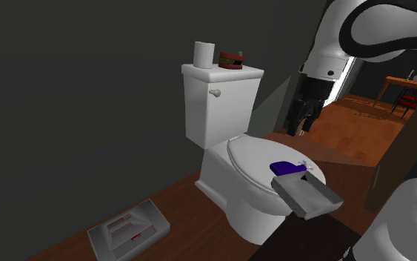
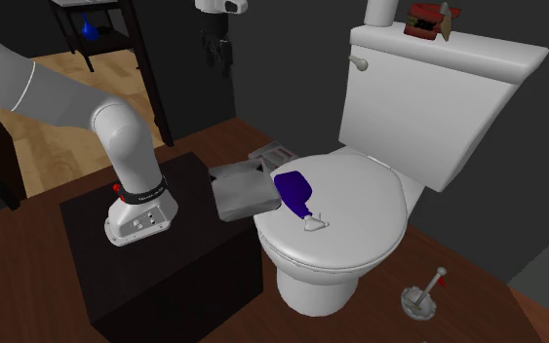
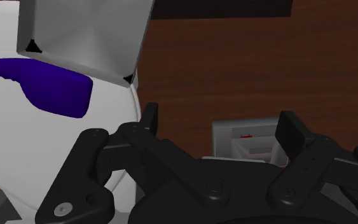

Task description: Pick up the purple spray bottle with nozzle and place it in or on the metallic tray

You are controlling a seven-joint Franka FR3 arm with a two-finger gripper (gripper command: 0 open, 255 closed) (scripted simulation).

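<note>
- Shoulder view: The black gripper (image 1: 301, 124) hangs high off to the side of the closed toilet lid (image 1: 247, 159). The purple spray bottle (image 1: 286, 167) lies on its side on the lid, well below the fingertips. The grey tray (image 1: 310, 194) slopes away right beside the bottle. Bring the fingers down over the bottle's body, not over the tray's rim.
- Second exterior view: The gripper (image 2: 219, 54) hovers well apart from the bottle (image 2: 294, 191). The white nozzle (image 2: 314, 223) points away from the tray (image 2: 241, 190), and the bottle's broad end lies at the tray's edge. You cannot tell from here whether the two touch. Aim your fingers at the broad purple body and keep the finger nearer the tray clear of its wall as you descend.
- Wrist view: The fingers (image 3: 151, 118) stand wide apart and hold nothing. A grey scale (image 3: 246, 137) on the floor shows between them. The bottle (image 3: 50, 89) lies well outside the finger nearer to it, and the tray (image 3: 85, 38) is just beyond the bottle.
  - Shift the hand sideways until the bottle sits between the fingers.
  - Turn the wrist so the pads close across the bottle's narrow width.
  - Lower slowly, because the smooth lid will likely let the bottle slide if one finger nudges it first.
</note>
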